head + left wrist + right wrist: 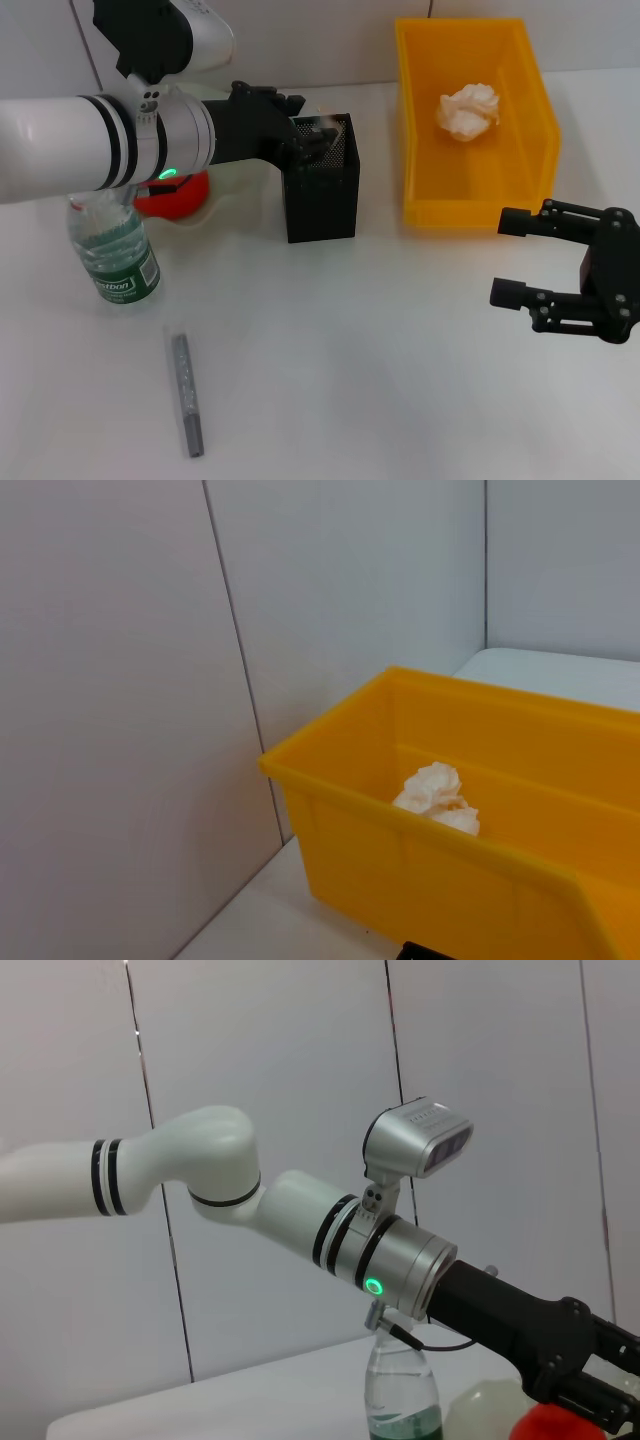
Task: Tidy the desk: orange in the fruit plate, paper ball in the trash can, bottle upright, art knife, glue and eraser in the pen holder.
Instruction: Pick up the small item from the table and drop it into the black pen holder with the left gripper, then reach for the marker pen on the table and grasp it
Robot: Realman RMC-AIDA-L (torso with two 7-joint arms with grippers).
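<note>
Bottle (114, 251) label: green band with white lettering, only partly readable, ending in "bon".
Smaller print on the label: too small to read.
Other things: no readable text, numbers or signs.

lab-style robot test cell: bare white table (380, 380) boxed in by plain grey seamed wall panels (120, 700), staged props only, e.g. yellow plastic bin (470, 190) and black mesh pen holder (322, 190)
</note>
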